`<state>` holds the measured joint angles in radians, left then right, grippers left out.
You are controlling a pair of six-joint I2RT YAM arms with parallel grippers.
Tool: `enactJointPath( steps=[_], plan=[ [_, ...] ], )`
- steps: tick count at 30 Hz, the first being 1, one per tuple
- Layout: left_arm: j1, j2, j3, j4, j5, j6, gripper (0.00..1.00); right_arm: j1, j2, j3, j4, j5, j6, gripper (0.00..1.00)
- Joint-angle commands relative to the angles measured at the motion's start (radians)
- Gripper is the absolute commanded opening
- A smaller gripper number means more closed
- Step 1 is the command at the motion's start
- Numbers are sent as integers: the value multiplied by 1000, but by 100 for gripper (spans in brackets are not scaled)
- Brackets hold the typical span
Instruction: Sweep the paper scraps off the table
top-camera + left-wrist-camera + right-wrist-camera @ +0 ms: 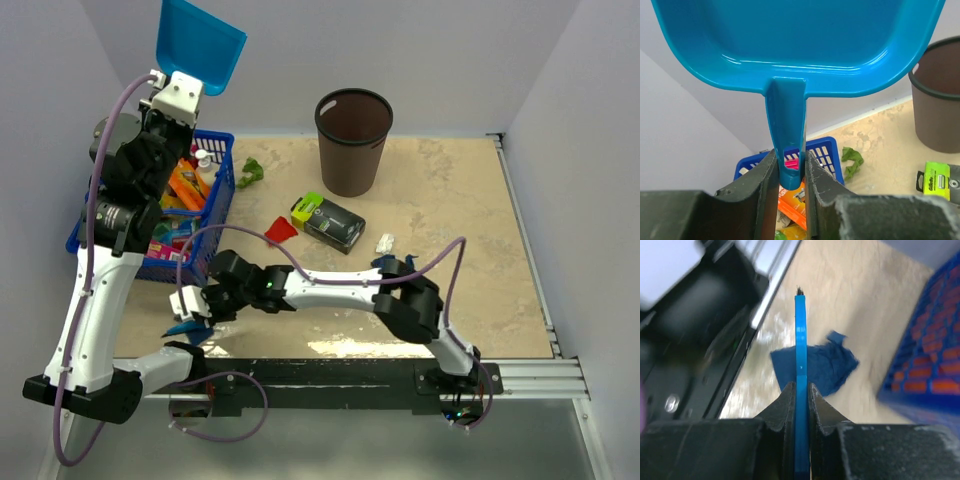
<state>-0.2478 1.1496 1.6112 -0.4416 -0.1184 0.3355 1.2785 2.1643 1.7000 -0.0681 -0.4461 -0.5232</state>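
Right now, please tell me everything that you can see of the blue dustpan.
The blue dustpan looks like glossy plastic, with a broad shallow pan and a narrow handle that has a hole near its end. The left gripper is shut on the handle and holds it in the air, pan upward, above the blue basket. Nothing else touches it.

Lit brightly from overhead, with soft shadows and a glare streak at the front of the mottled sandy-beige table [470, 260]. Sharp in the left wrist view, with glossy highlights on the blue plastic dustpan [800, 45]. Blurred in the right wrist view, notably the blue plastic lattice basket [925, 360].
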Motion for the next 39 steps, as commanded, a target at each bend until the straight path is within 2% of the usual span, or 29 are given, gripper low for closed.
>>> enactJointPath(
  steps=[1, 7, 11, 15, 19, 25, 28, 33, 37, 39],
  plan=[
    [8, 9, -13, 18, 48, 7, 0, -50, -171, -138, -172, 61, -107, 0],
    [8, 38, -13, 3, 109, 34, 0, -172, -346, -382, -384, 124, -153, 0],
    [1, 73, -7, -60, 236, 85, 0, -261, -554, -523, -472, 170, -170, 0],
    [-47, 93, -56, -74, 237, 109, 0, -370, -743, -664, -597, 205, -217, 0],
    [-197, 117, -112, -98, 195, 161, 0, -435, -946, -724, -717, 236, -293, 0],
    [-232, 133, -191, -268, 246, 181, 0, -484, -1199, -669, -858, 302, -305, 0],
    [-232, 147, -239, -446, 322, 252, 0, -511, -1265, -668, -886, 368, -276, 0],
    [-232, 133, -376, -689, 388, 408, 0, -567, -1273, -599, -886, 444, -77, 0],
    [-237, 153, -529, -657, 372, 470, 0, -608, -1207, -566, -822, 469, 124, 0],
    [-242, 192, -559, -610, 364, 468, 0, -654, -1184, -560, -738, 507, 245, 0]
  ],
)
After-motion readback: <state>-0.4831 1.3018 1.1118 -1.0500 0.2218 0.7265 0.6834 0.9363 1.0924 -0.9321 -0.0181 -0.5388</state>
